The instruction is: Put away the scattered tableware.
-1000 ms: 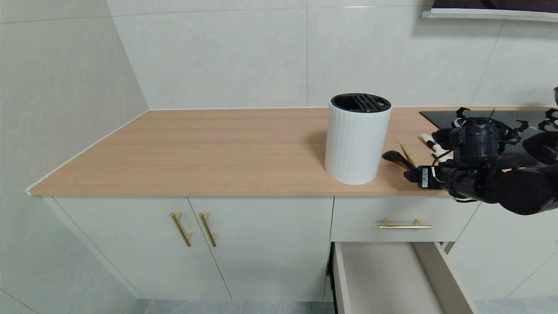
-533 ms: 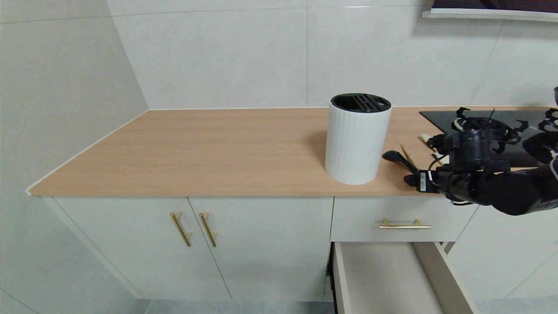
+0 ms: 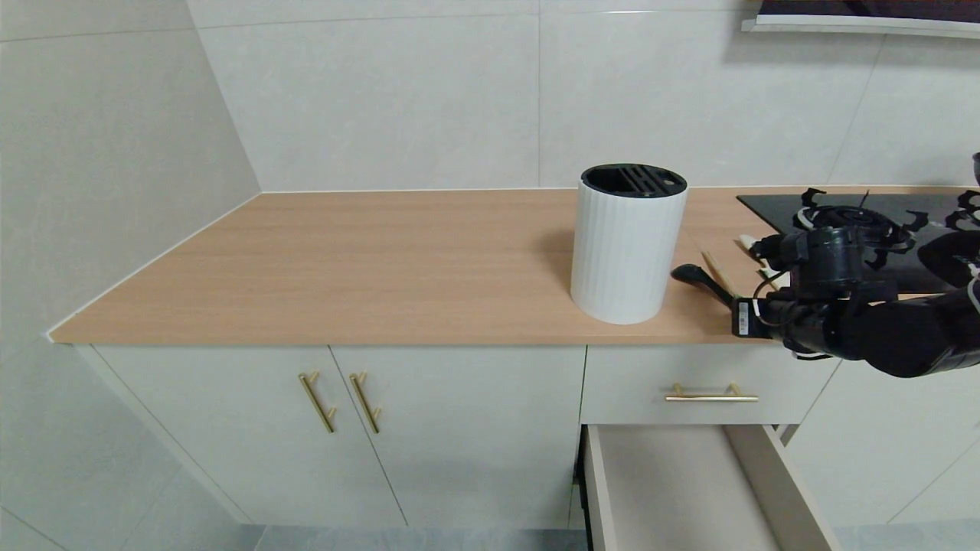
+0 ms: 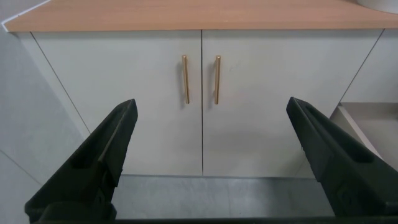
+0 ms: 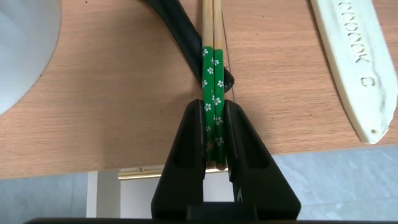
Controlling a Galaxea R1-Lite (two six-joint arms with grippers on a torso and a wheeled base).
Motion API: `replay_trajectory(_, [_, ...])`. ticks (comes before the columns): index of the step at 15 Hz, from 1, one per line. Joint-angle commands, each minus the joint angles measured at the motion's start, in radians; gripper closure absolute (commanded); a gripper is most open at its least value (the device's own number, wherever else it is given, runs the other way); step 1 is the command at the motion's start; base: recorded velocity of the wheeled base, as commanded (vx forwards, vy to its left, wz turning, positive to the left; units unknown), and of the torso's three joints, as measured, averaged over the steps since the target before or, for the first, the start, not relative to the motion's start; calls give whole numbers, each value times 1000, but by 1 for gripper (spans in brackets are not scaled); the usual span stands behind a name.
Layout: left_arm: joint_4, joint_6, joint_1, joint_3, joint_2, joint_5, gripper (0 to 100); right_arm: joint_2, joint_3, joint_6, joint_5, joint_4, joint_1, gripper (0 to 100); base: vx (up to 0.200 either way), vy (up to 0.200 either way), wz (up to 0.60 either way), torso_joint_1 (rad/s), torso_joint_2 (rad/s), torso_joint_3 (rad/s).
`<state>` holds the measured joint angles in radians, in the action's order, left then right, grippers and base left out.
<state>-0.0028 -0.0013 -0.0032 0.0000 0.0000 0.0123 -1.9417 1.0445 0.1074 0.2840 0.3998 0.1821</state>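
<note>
We see the right gripper [image 5: 214, 113] at the front edge of the light wooden countertop [image 3: 383, 268], its two black fingers clamped together on a pair of bamboo chopsticks with green flower-print ends [image 5: 210, 68]. The grip sits on the green part, near the end that hangs just over the counter edge. The chopsticks lie side by side, touching each other, and cross over the handle of a black plastic spoon [image 5: 180, 31] that rests on the counter beneath them. In the head view the spoon's bowl points toward the white ribbed cylindrical utensil holder with a black slotted top [image 3: 626, 245], which stands upright just beside it, on the robot's left of the gripper. A flat white utensil with embossed letters [image 5: 351, 62] lies on the counter near the chopsticks, apart from them, on the side away from the holder. Behind it we see a black glass gas hob [image 3: 773, 207].

The left gripper [image 4: 211, 109] has its fingers spread wide apart with nothing between them, low in front of the pale cabinet doors [image 4: 124, 93] with brass bar handles [image 4: 185, 79]. A pale drawer [image 3: 674, 490] stands pulled open under the counter, below the right gripper.
</note>
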Motion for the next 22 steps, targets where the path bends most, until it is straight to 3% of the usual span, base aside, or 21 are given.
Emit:
replay_trajectory(1, [0, 0, 0, 0, 2, 0, 0, 10, -1, 1, 0, 1, 0, 100, 0, 0, 0, 0, 0, 0])
replay_trajectory(8, [0, 0, 0, 0, 2, 0, 0, 207, -52, 29, -2, -49, 5, 100, 0, 0, 0, 0, 0, 0])
replay_trajectory(13, [0, 0, 0, 0, 2, 0, 0, 455, -212, 35, -8, -157, 42, 100, 0, 0, 0, 0, 0, 0])
replay_trajectory(14, [0, 0, 0, 0, 2, 1, 0, 530, -251, 38, -37, -196, 62, 100, 0, 0, 0, 0, 0, 0])
replay_trajectory(15, [0, 0, 0, 0, 0, 1, 0, 632, -305, 35, -141, -208, 74, 100, 0, 0, 0, 0, 0, 0])
replay_trajectory(17, [0, 0, 0, 0, 2, 1, 0, 695, -350, 32, -204, -210, 85, 100, 0, 0, 0, 0, 0, 0])
replay_trajectory(22, [0, 0, 0, 0, 2, 1, 0, 730, -423, -14, -206, -213, 149, 100, 0, 0, 0, 0, 0, 0])
